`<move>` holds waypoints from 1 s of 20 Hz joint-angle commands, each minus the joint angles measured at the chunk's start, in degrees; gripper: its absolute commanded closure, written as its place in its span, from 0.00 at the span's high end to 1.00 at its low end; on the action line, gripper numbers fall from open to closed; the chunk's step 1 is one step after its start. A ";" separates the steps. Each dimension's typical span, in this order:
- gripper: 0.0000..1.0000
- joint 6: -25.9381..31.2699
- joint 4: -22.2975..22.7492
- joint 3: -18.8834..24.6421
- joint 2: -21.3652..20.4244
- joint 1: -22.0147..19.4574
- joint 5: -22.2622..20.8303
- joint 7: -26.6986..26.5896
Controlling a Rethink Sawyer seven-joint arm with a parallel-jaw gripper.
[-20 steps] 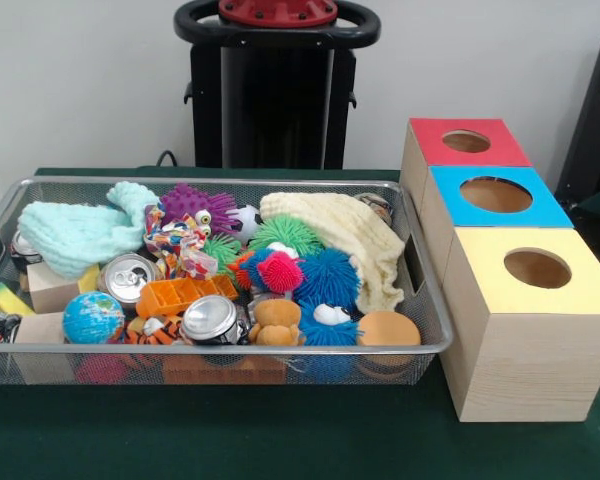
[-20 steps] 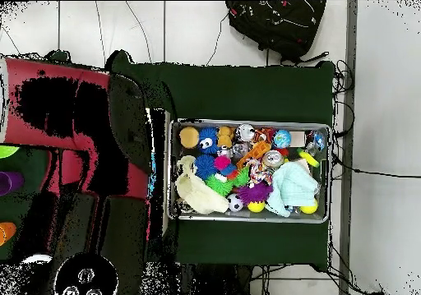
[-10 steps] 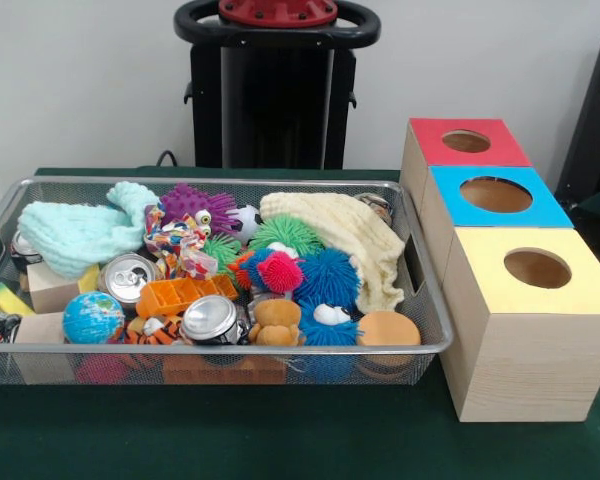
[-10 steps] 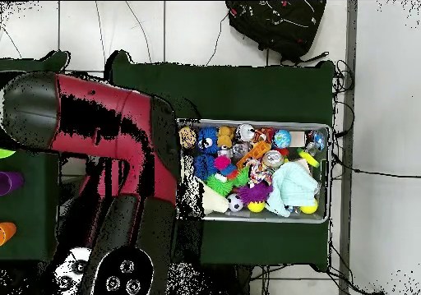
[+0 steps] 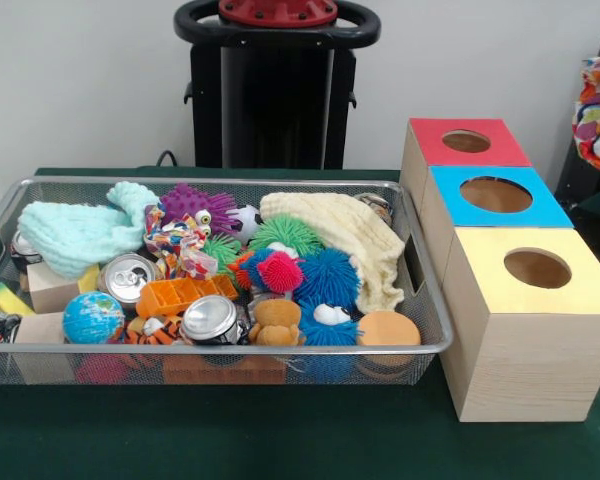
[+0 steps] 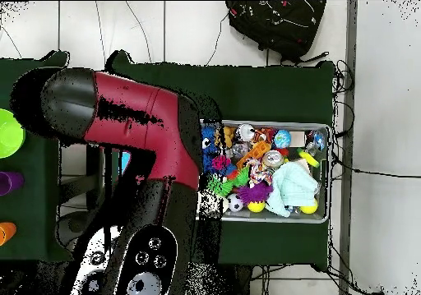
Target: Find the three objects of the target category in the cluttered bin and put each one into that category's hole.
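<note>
The wire mesh bin (image 5: 420, 345) sits on the dark green table cloth (image 5: 280, 440) and it is full of stuff. Nothing looks sorted yet, so I think the job is just at the start.

Inside the bin there is a blue spiky rubber ball (image 5: 328, 276), a pink spiky ball (image 5: 280, 272), a green spiky ball (image 5: 285, 235) and a purple spiky toy with googly eyes (image 5: 195, 205). There are two shiny drink cans (image 5: 210, 318), a small globe ball (image 5: 93, 318), a mint green knit cloth (image 5: 75, 235) and a cream yellow cloth (image 5: 345, 240).

Next to the bin stand three wooden boxes with round holes on top: a red-topped box (image 5: 467, 141), a blue-topped box (image 5: 496, 194) and a yellow-topped box (image 5: 536, 268). I cannot see into the holes, so I cannot tell if anything is in them.

From above, the big red and black robot arm (image 6: 131, 115) covers one end of the bin. Its gripper is hidden under it, but it is holding something.

At the right edge of the front view hangs a colourful patterned cloth thing (image 5: 598, 110). The gripper holds it up.

All three things probably still need finding.
</note>
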 commanded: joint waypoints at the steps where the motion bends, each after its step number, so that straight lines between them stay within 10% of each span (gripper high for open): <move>1: 0.00 -1.03 6.67 7.89 4.48 -1.85 -2.95 4.46; 20: 0.00 -4.86 5.32 9.00 7.89 -2.26 -3.70 5.65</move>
